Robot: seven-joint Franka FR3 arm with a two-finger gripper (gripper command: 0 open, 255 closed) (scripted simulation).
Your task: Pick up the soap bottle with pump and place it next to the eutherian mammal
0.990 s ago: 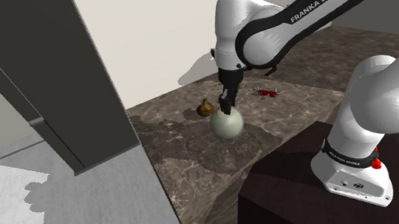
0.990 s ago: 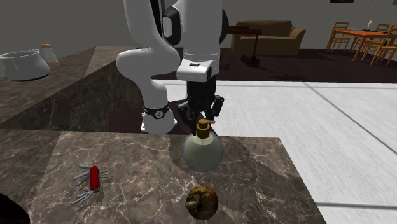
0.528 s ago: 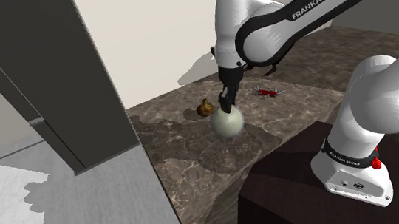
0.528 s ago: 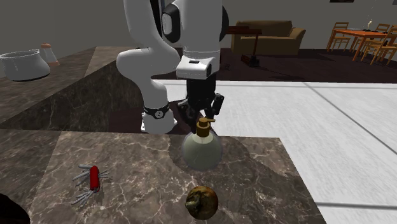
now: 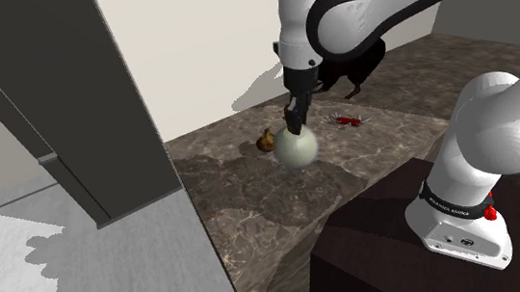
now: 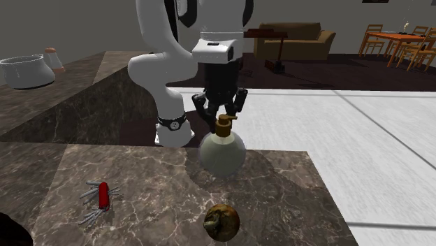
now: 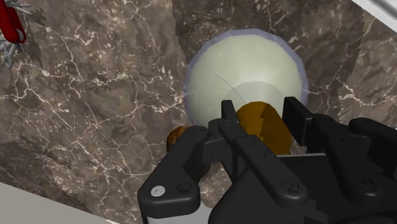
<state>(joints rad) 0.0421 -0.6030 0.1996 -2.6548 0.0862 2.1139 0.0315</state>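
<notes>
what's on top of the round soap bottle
A brown pump sits on the pale round soap bottle, clasped by the black gripper. Its fingers hide the pump's sides.

Round pale soap bottle [image 6: 222,150] upright near brown onion-like object.

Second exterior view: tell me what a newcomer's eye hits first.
The pale soap bottle by the far edge of the marble counter, clasped at its brown pump by the black gripper. Then the red pocket knife to that view's left, and a brown onion-like object nearer the camera.
</notes>
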